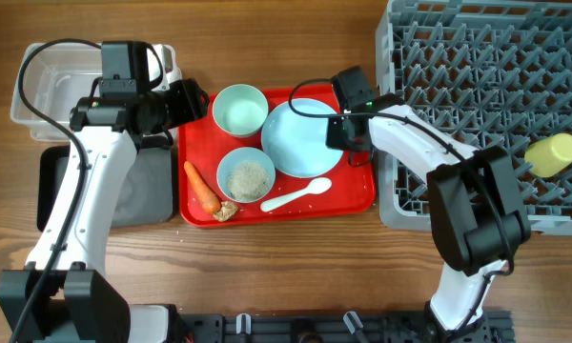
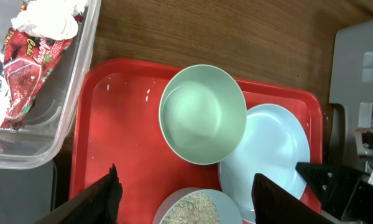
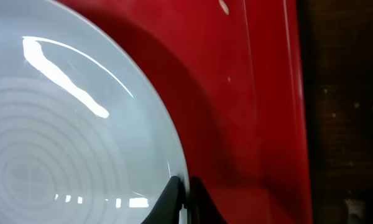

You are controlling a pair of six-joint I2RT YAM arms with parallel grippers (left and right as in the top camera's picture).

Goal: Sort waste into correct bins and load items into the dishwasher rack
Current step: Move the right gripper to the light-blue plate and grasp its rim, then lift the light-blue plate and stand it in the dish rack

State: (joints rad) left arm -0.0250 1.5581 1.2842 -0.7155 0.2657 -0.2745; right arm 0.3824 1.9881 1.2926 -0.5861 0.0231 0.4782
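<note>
Wrapper (image 2: 25, 68): white script lettering on a red ground, too small and creased to read with certainty.
Other surfaces: no legible text.

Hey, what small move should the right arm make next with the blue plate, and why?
Probably lift the plate a little off the red tray by its gripped edge. The right gripper has a fingertip on either side of the plate's right rim, seemingly pinched shut, and the plate lies flat on the tray. It must clear the tray's lip before heading to the dishwasher rack.
</note>
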